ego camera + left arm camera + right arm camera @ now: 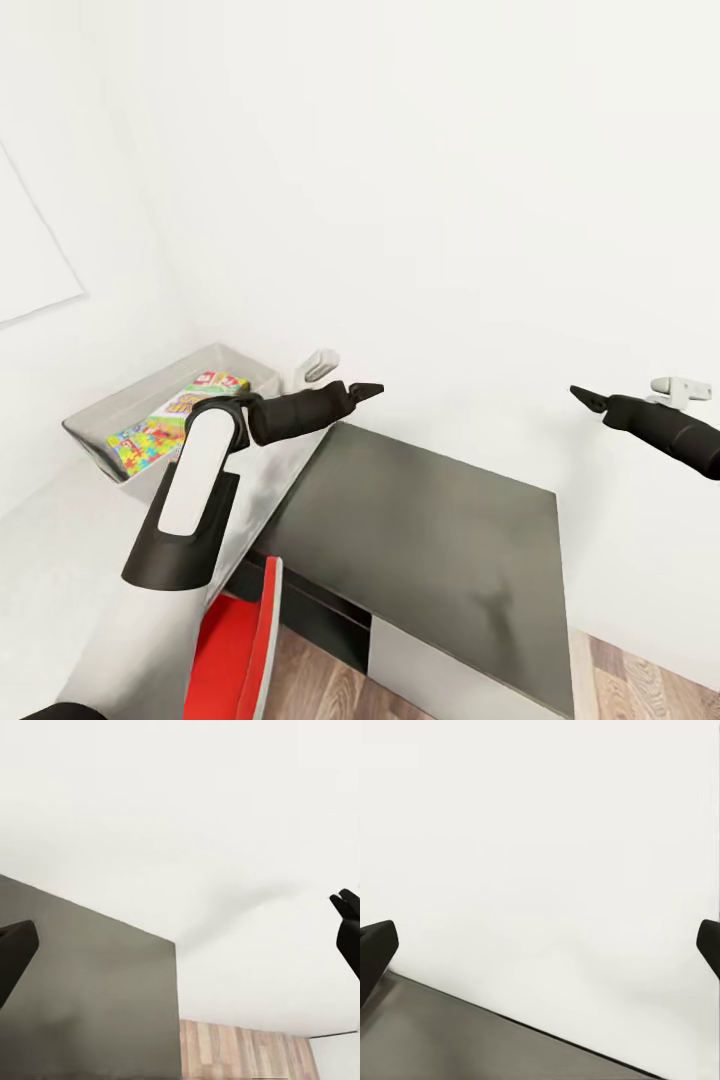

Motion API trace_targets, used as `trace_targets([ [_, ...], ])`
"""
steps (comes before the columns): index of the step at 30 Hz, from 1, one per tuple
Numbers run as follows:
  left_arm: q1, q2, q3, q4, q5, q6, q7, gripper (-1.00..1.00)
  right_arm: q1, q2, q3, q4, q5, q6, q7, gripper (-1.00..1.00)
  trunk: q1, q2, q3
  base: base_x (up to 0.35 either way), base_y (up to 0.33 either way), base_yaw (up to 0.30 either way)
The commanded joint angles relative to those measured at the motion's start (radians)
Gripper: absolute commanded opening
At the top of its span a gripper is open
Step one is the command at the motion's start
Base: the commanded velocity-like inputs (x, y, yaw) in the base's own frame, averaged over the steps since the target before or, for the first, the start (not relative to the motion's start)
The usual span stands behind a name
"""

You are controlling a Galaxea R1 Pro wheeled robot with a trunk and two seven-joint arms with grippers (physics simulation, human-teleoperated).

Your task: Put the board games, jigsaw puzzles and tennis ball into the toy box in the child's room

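Head camera looks down over the table [430, 520]; both wrist cameras share its dark corner.

One shallow light-grey tray with flared sides [105, 412] is sitting on one pale-topped desk [60, 560]. Inside it, one multicoloured jigsaw square [147, 443] and one colourful printed game box [200, 392] are showing. Two black robot arms are reaching forward, each ending in one pincer: the left pincer [366, 390] and the right pincer [586, 397]. One red chair back [240, 650] is standing below.
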Motion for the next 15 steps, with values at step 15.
trace_targets([
  [15,0.106,-0.004,-0.024,0.001,0.142,-0.100,0.231,1.00,0.031,-0.003,-0.016,0.000,0.014,0.004,0.006,1.00,0.000,-0.001,0.023,-0.035,-0.023,-0.101],
])
